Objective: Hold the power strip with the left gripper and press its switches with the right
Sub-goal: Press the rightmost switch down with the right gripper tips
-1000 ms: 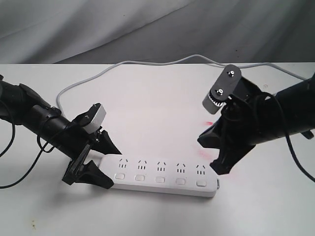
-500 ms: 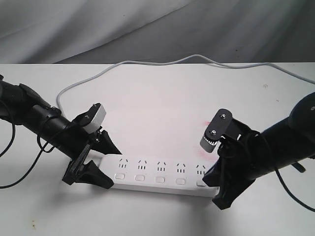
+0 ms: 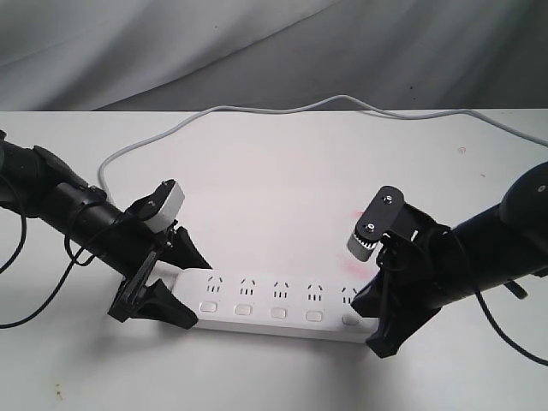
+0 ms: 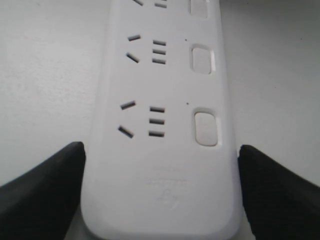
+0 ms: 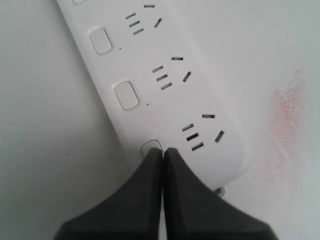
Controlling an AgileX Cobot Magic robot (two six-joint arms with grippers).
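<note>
The white power strip [image 3: 278, 304] lies flat on the table, five socket groups in a row, each with a switch along the near edge. My left gripper [image 3: 184, 287] is shut on its left end; in the left wrist view the black fingers [image 4: 42, 192] press both long sides of the power strip [image 4: 160, 165]. My right gripper [image 3: 366, 321] is shut, its joined tips resting on the rightmost switch [image 5: 150, 146], which they partly cover. The right gripper [image 5: 163, 151] points down onto the power strip [image 5: 165, 95]. The grey cord [image 3: 257, 116] loops across the far table.
A pink smear [image 3: 360, 214] marks the white table [image 3: 274, 188] beyond the strip's right end, also visible as the smear [image 5: 287, 115] in the right wrist view. A grey cloth backdrop [image 3: 257, 51] hangs behind the table.
The right gripper came down from above the table onto the strip's right end and now rests on the last switch. The left gripper and the strip stayed put.
</note>
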